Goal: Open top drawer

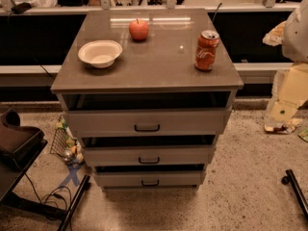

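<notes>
Camera view has the gripper only partly in frame, so whether it is wide or closed cannot be told. The top drawer (192, 121) sits just under the cabinet top (159, 66), with a dark gap above its front. Best to take the black bar handle (147, 127) squarely and pull straight out, level. A pale shape (297, 28) at the right edge is the gripper, partly cut off.

Top drawer (106, 121), widest of the stack, sits just under the bench (159, 66): plain grey front, small black bar handle (147, 127) dead centre, dark gap above. Claw (275, 34) far right, well apart.
</notes>
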Tool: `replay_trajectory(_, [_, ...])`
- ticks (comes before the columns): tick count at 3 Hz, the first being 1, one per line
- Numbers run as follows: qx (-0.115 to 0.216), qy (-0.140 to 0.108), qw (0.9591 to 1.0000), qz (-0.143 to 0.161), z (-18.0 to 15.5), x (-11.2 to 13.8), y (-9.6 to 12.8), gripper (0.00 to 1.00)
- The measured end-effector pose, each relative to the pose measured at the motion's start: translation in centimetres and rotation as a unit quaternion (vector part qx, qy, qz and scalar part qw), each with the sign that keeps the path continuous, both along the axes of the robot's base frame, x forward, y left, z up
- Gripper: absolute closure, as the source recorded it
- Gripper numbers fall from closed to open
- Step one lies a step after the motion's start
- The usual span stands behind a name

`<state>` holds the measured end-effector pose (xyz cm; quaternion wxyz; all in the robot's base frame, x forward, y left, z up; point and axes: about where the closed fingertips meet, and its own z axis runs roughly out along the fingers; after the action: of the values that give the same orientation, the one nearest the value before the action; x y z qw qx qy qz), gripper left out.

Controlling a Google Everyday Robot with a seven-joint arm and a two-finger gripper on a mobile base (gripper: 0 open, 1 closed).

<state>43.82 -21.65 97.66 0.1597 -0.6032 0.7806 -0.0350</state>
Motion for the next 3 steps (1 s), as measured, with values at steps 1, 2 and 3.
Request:
replay_trajectory(1, [0.0,0.0,1.0,0.0,0.0,0.0,0.0,0.0])
replay_trajectory(2, [0.004,0.004,0.9998,0.021,-1.3,1.6,2.1,0.0])
replay_trajectory(3, [0.007,0.004,0.9984,0.056,-4.7,3.3,5.2,0.0])
